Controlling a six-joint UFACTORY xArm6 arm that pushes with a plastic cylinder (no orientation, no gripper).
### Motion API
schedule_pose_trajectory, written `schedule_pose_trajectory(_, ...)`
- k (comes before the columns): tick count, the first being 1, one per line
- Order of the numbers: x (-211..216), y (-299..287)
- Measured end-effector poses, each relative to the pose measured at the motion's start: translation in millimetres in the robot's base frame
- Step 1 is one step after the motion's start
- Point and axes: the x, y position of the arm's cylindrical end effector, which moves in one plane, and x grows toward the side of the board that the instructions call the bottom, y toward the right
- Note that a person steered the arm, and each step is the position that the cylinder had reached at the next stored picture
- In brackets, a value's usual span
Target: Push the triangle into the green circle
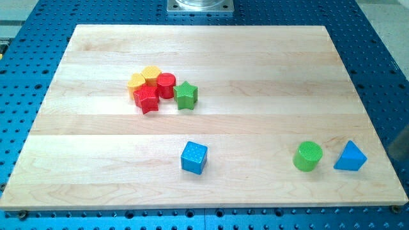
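The blue triangle [350, 156] lies near the board's lower right corner. The green circle [308, 156] stands just to its left, a small gap between them. A blurred grey streak at the view's right edge, just right of the triangle, looks like my rod. My tip [394, 155] is faint and seems apart from the triangle.
A blue cube [193, 157] sits at lower centre. A tight cluster sits upper left of centre: two yellow blocks [151, 73] [136, 81], a red circle [165, 85], a red star [147, 99] and a green star [185, 95]. The wooden board [255, 57] lies on a blue perforated table.
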Motion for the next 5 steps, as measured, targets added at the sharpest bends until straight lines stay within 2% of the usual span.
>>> schedule_pose_trajectory(1, 12, -36)
schedule_pose_trajectory(2, -3, -68)
schedule_pose_trajectory(5, -17, -214)
